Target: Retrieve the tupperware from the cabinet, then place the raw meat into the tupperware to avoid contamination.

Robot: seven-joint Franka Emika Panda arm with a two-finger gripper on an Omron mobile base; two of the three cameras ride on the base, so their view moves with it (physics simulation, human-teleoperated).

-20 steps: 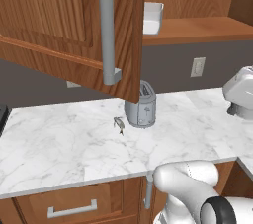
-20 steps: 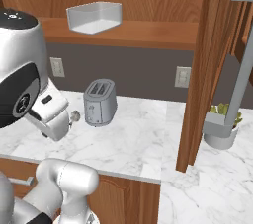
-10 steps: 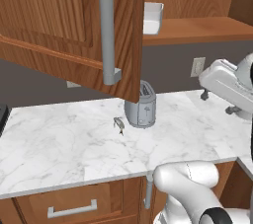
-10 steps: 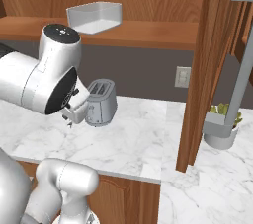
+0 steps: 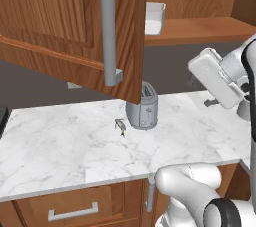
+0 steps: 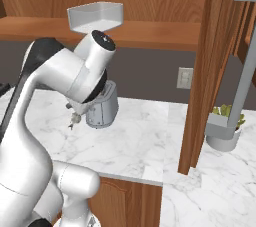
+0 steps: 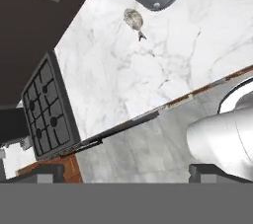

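On the counter (image 5: 60, 146), near the front edge, nothing is held; the gripper (image 7: 123, 171) hangs high above it, tips wide apart and empty. Farther back the meat (image 5: 120, 126) lies just beside the toaster (image 5: 144, 108), waiting for its container. Beyond, the cabinet (image 5: 65, 26) door stands open, so the tub (image 6: 96, 17) on the shelf is reachable.

Gripper (image 6: 75, 117): small dark tips hanging below the white wrist, high above the marble counter (image 6: 135, 136); jaw state unreadable. Toaster (image 6: 102, 107): just right of the gripper. Tupperware (image 6: 96, 17): on the cabinet (image 6: 165, 28) shelf, above the gripper. Outlet (image 6: 184, 78), open door (image 6: 205, 66), plant pot (image 6: 223, 131): well right.
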